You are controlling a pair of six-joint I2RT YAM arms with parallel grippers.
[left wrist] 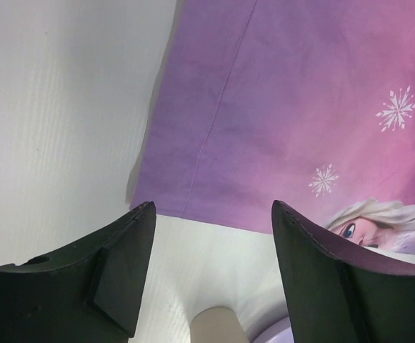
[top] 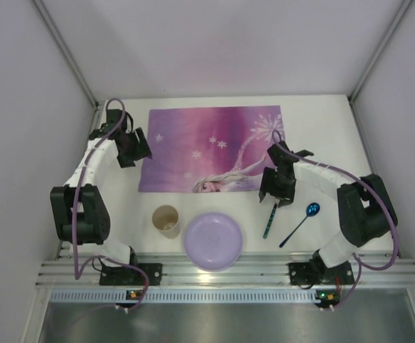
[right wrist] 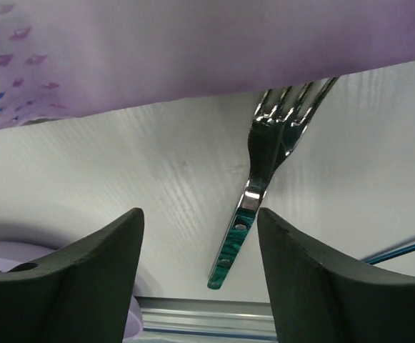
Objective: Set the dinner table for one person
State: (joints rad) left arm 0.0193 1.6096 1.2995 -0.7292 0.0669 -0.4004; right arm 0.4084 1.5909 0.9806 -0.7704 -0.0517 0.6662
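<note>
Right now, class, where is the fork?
In the top view, the fork lies right of centre on the table, between the purple plate and the blue spoon.

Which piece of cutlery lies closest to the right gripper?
The green-handled fork, partly under the right gripper; the blue spoon lies farther off, to the fork's right.

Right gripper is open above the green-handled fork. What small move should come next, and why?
Probably lower the right gripper straight down around the green-handled metal fork and close. Its jaws stand open with the fork's neck showing between them, a little toward one finger. The fork lies free on the white tabletop, tines near the edge of the purple cartoon-printed placemat.
</note>
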